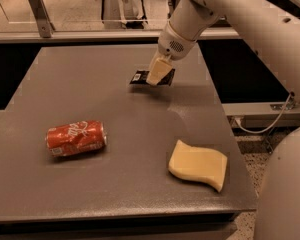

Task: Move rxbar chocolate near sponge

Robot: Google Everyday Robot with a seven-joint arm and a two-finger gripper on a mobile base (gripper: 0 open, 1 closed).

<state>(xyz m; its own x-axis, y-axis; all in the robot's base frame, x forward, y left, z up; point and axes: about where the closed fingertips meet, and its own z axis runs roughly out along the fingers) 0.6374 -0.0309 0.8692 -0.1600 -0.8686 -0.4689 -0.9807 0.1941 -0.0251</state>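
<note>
The rxbar chocolate (140, 77), a small flat black bar with white print, is at the far middle of the table, held between the fingers of my gripper (158, 73). The gripper comes down from the upper right and is shut on the bar, which looks slightly raised off the table surface. One pale finger (157, 70) covers the bar's middle. The sponge (198, 164), pale yellow with wavy edges, lies flat near the table's front right, well apart from the bar.
A crushed red soda can (76, 137) lies on its side at the front left. The grey table (90, 84) ends close to the sponge on the right and front. A rail and a metal post (39, 11) stand behind the table.
</note>
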